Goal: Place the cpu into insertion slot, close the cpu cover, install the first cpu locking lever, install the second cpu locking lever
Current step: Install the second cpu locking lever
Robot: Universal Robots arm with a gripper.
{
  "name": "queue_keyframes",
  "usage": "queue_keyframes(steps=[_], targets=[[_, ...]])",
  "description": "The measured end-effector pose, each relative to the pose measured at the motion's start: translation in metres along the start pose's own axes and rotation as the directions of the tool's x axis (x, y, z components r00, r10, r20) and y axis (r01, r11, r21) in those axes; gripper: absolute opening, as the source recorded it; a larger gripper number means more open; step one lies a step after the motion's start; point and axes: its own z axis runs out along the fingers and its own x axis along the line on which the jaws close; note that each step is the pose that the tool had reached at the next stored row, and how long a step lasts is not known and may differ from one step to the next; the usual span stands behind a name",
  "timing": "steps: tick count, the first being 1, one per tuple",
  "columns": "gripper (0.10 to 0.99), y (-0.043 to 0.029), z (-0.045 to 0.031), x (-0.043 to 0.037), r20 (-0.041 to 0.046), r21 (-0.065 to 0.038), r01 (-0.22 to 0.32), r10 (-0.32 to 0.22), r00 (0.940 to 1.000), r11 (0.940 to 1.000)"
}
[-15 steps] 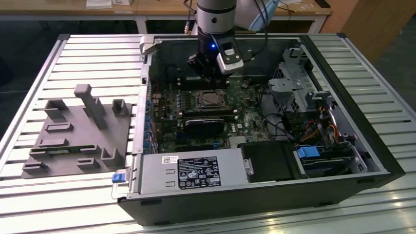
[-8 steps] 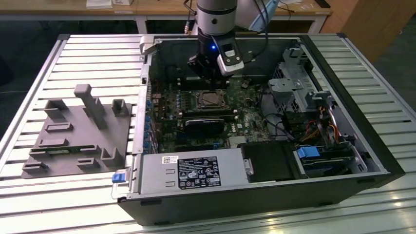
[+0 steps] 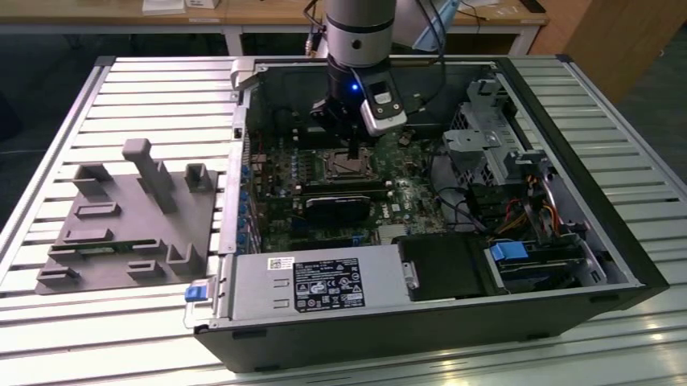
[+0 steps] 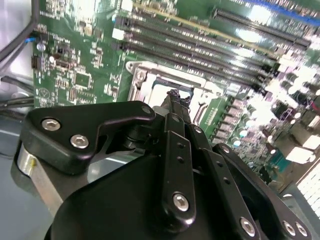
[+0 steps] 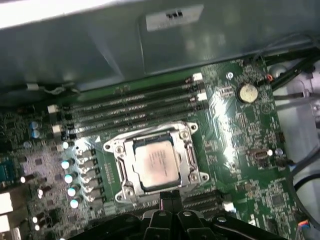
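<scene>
CPU [image 5: 156,162] sits in the insertion slot [image 5: 118,170] on the green motherboard [image 5: 240,140], silvery top visible through the cpu cover [image 5: 189,154], which lies down flat around it. Gripper [image 5: 168,199] hangs just above the socket's edge, fingers [image 4: 175,102] pressed together, nothing visibly between them. Memory slots [image 5: 135,107] run close along one side of the socket, capacitors [image 5: 70,175] along another; tight clearance. In the exterior view the arm [image 3: 356,32] reaches down into the open computer case [image 3: 601,233], which lies on a slatted metal counter [image 3: 150,96]. Grey fixture tray [image 3: 129,221] lies at the exterior view's left, wooden desks behind.
</scene>
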Motion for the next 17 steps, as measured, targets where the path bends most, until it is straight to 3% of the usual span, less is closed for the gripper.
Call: queue_keyframes(steps=[4,11,17], targets=[[0.102,-0.0081,-0.0001,-0.002,0.0,0.0,0.0,0.0,1.0,1.0],[0.102,-0.0154,0.0006,-0.0016,-0.0003,-0.001,0.003,-0.003,1.0,1.0],[0.102,-0.0199,0.0041,0.0018,-0.0037,-0.013,0.028,-0.029,0.9996,0.9995]])
